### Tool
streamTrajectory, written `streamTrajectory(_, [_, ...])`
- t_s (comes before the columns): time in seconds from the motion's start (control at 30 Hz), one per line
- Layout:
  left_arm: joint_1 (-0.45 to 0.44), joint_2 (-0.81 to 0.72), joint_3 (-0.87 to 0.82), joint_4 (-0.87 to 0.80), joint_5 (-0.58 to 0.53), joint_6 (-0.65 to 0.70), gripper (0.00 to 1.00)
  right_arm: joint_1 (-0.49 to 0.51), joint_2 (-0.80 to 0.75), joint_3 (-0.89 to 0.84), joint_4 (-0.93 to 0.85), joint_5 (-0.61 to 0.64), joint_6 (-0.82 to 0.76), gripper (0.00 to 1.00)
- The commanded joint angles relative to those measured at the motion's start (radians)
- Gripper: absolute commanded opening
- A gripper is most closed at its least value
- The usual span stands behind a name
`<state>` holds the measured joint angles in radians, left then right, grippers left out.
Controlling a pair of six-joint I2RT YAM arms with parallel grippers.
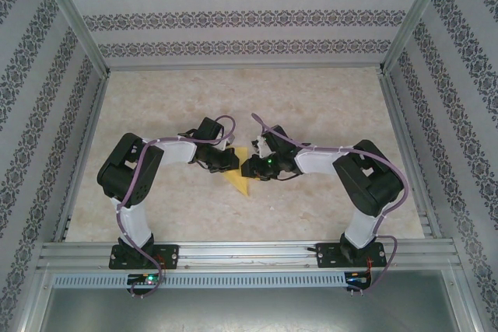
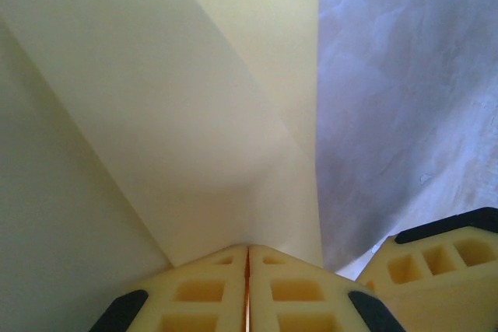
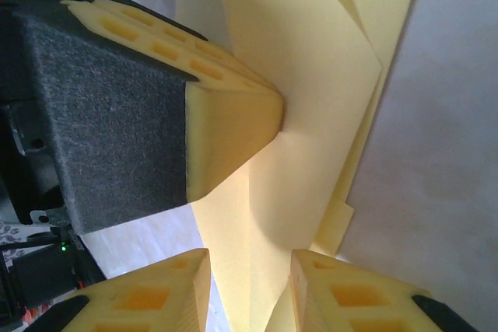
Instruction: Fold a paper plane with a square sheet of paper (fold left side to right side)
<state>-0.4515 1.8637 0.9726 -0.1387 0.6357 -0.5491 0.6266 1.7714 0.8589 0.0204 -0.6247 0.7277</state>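
The square sheet of paper (image 1: 240, 181) is yellow and folded into a pointed wedge. It sits at the table's centre between both grippers. My left gripper (image 1: 230, 159) is shut on a fold of it. In the left wrist view the paper (image 2: 194, 114) spreads out from the closed left gripper (image 2: 249, 248). In the right wrist view, the left gripper's tip (image 3: 272, 106) meets the layered paper (image 3: 327, 75) at a crease. My right gripper (image 3: 249, 258) is open, one finger on either side of the paper's narrow end. One right finger (image 2: 436, 258) appears close by in the left wrist view.
The marble-patterned table top (image 1: 156, 106) spreads around the paper. Aluminium rails (image 1: 249, 253) run along the near edge and both sides. Patterned walls (image 1: 233, 21) enclose the back and sides. Both arms bend inward, their elbows out toward the side rails.
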Motion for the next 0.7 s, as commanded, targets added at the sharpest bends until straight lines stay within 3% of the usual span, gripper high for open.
streamTrajectory(0.0, [0.0, 0.034, -0.026, -0.047, -0.073, 0.018, 0.09, 0.01, 0.02, -0.015, 0.052, -0.03, 0.032, 0.32])
streamTrajectory(0.67, [0.001, 0.034, -0.02, -0.05, -0.077, 0.019, 0.09, 0.006, -0.039, -0.09, 0.121, -0.005, 0.1, 0.38])
